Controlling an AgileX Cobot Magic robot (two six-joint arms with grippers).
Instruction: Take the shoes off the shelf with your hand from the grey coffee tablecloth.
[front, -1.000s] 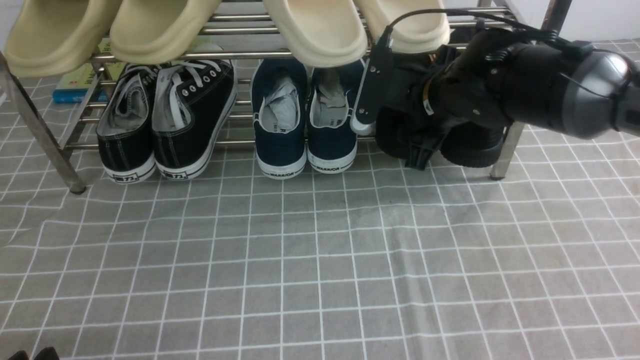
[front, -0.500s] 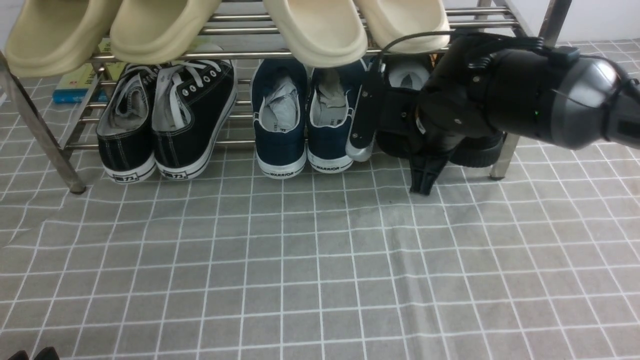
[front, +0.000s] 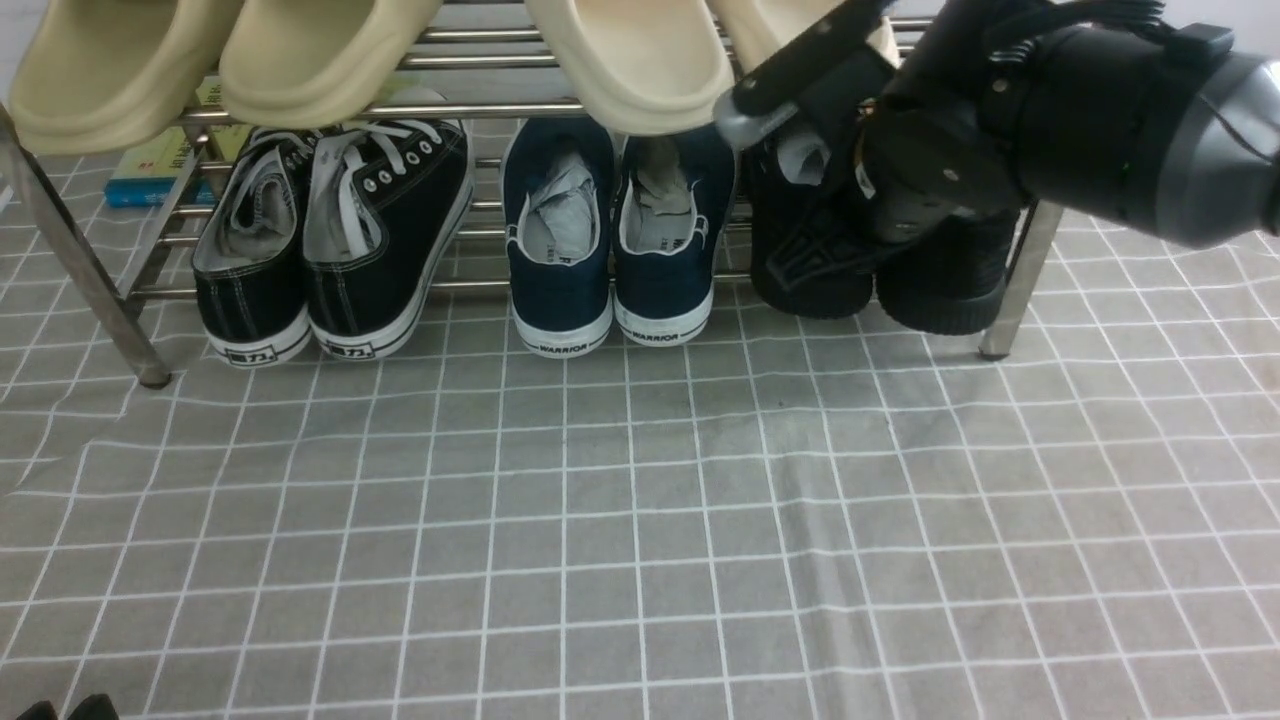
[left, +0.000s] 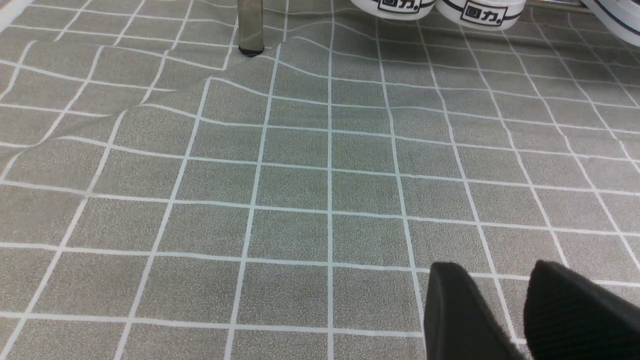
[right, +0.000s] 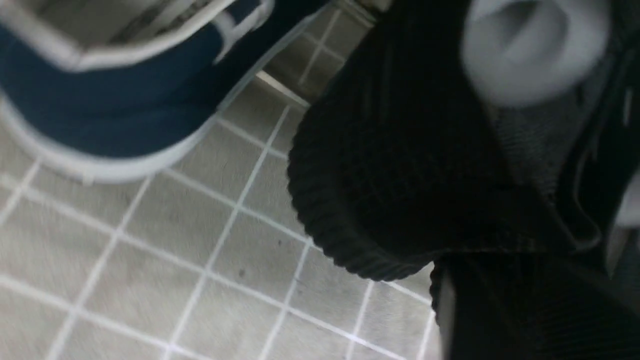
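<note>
1. The shoes (front: 940, 290) sit on the lower tier of the shelf (front: 480, 108), far right.
2. The right gripper (front: 812, 252) meets one heel; whether its jaws grip, I cannot tell.
3. Probably light, soft knit: pinch the firmer heel rim.

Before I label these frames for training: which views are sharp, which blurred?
Front view: mostly sharp, evenly lit, glints on the shelf. Left wrist view: crisp cloth grid. Right wrist view: smeared, black shoe and navy shoe soft-edged.
</note>
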